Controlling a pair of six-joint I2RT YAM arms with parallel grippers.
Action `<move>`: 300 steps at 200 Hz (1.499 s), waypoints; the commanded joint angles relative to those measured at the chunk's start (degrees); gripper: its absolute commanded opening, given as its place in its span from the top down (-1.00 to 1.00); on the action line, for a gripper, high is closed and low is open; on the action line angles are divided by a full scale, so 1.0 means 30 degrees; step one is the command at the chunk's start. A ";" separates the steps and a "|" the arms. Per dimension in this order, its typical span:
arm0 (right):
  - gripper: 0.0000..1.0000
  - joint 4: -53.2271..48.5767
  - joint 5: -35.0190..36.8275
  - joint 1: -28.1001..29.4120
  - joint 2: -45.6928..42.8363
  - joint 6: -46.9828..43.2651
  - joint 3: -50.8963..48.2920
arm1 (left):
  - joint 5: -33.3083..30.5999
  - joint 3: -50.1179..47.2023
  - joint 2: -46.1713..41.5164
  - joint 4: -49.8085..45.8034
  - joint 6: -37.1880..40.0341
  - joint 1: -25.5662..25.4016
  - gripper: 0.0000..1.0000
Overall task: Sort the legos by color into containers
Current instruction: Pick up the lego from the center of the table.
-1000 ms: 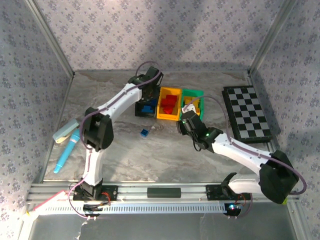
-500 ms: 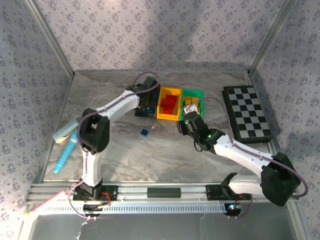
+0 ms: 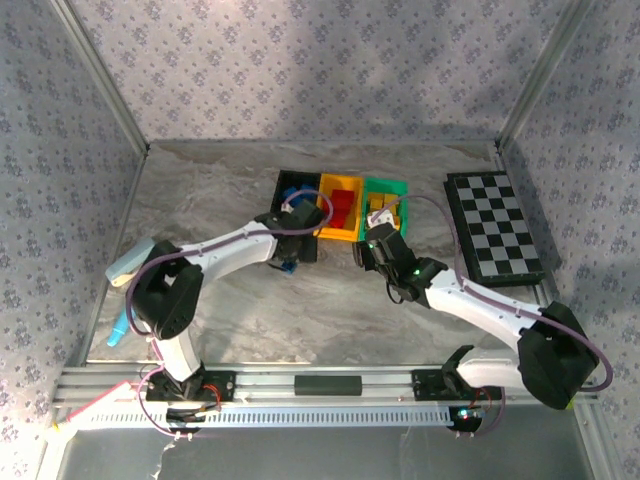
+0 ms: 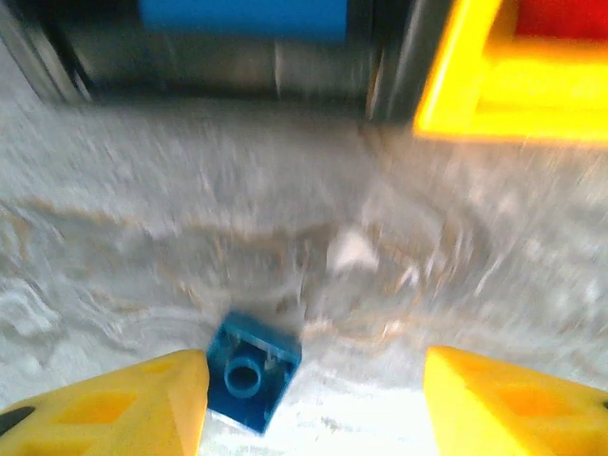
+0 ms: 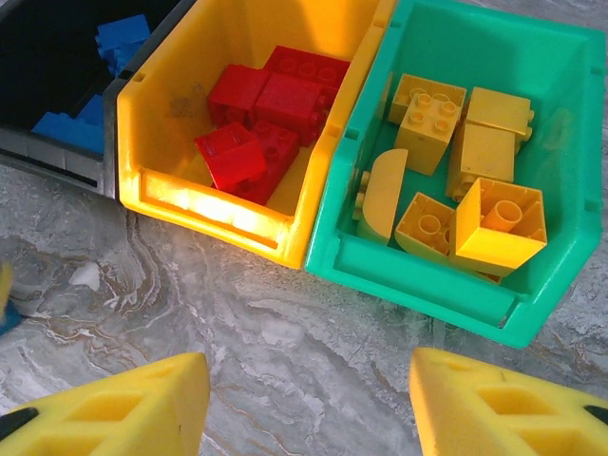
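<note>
A lone blue lego (image 4: 252, 370) lies underside-up on the marble table, just inside my left gripper's left finger (image 4: 114, 404). My left gripper (image 4: 313, 404) hangs low over it, open, with nothing between the jaws; from above it (image 3: 295, 250) sits in front of the bins, over the brick (image 3: 288, 267). The black bin (image 5: 57, 57) holds blue legos (image 5: 119, 38), the orange-yellow bin (image 5: 171, 190) red legos (image 5: 271, 100), and the green bin (image 5: 427, 275) yellow legos (image 5: 499, 223). My right gripper (image 5: 309, 408) is open above bare table in front of the bins.
A black-and-white checkerboard (image 3: 495, 225) lies right of the bins. A light-blue cylinder (image 3: 118, 328) and a white block (image 3: 130, 262) rest at the table's left edge. Metal posts and patterned walls bound the table on three sides.
My left arm swung back from over the black bin toward the near side and came down over the loose blue lego, its jaws opening. The right arm held still.
</note>
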 commanded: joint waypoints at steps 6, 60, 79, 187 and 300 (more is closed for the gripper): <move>-0.18 0.0166 -0.0090 -0.0121 0.0173 0.0293 -0.0077 | 0.0633 -0.1050 -0.0389 0.0532 0.0857 -0.0344 -0.22; -0.19 0.0200 -0.0101 -0.0127 0.0150 0.0293 -0.0096 | -0.0634 -0.1731 -0.0708 0.0085 0.0646 -0.0667 -0.21; -0.19 0.0241 -0.0051 -0.0092 0.0165 0.0293 -0.0128 | -0.1260 -0.1558 -0.0583 -0.0342 0.0645 -0.0658 -0.21; -0.19 0.0273 0.0055 0.0116 0.0444 0.0264 -0.0058 | -0.1924 0.0007 0.1318 -0.2167 0.3674 -0.0274 -0.17; -0.19 0.0251 0.0467 0.0295 0.0579 0.0176 0.0014 | -0.0280 0.0185 0.2517 -0.1257 0.4540 0.0728 0.06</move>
